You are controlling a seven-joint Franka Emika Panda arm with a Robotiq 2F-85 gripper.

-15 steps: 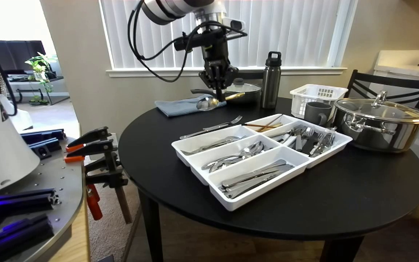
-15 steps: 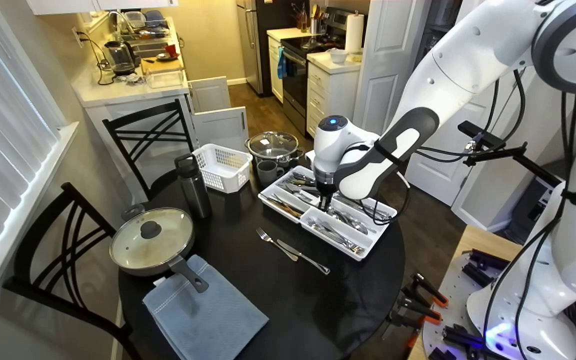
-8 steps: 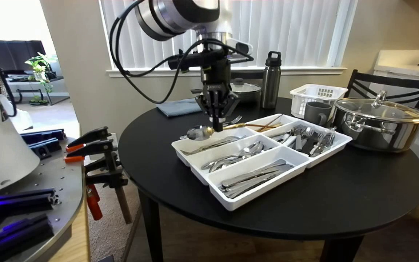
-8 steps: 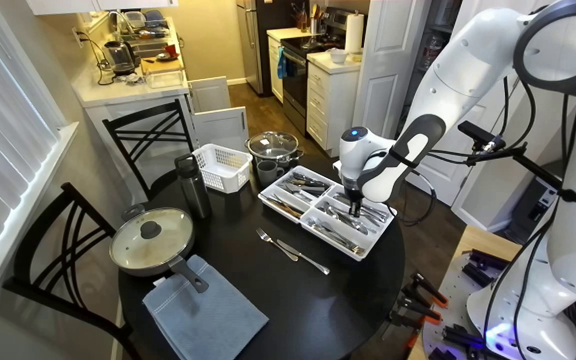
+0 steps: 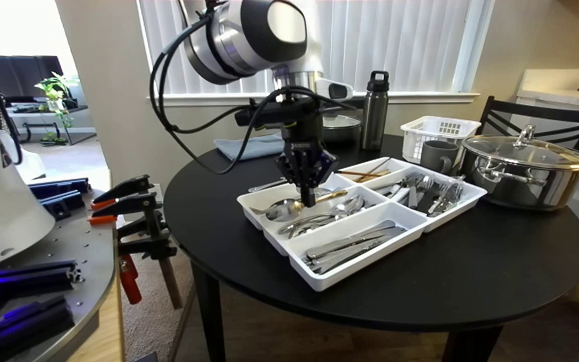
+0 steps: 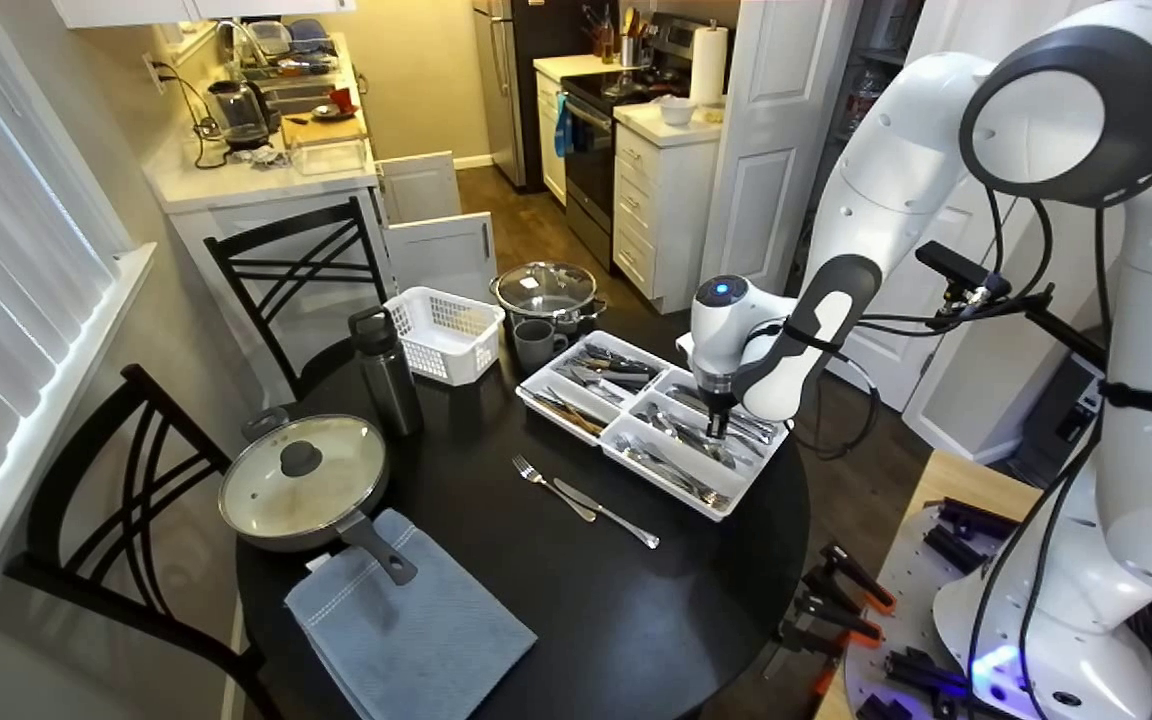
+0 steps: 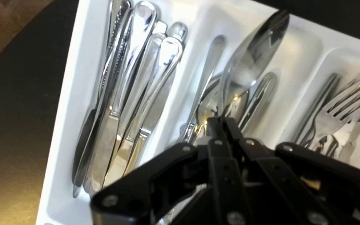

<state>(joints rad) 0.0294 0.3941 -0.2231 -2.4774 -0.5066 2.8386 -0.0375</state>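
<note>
A large spoon (image 7: 252,59) is pinched between my gripper's fingertips; the gripper (image 7: 225,122) is shut on it. In an exterior view the spoon's bowl (image 5: 284,210) points to the left and its gold-tinted handle (image 5: 332,195) to the right of the gripper (image 5: 307,197). Spoon and gripper hang low above a white cutlery tray (image 5: 370,257), and whether they touch what lies below I cannot tell. Under the held spoon, in the wrist view, is a compartment with smaller spoons (image 7: 209,103). Knives (image 7: 130,93) fill the compartment to the left; forks (image 7: 336,118) lie to the right.
On the black table a fork (image 6: 526,468) and a knife (image 6: 626,527) lie beside the tray. A lidded pan (image 6: 306,480), blue towel (image 6: 416,620), bottle (image 6: 388,375), white basket (image 6: 446,340), grey mug (image 5: 439,155) and steel pot (image 5: 520,176) stand around it.
My gripper has carried the spoon down and toward the robot's base, from beyond the tray's far edge to low over its middle compartments. The grip has stayed shut.
</note>
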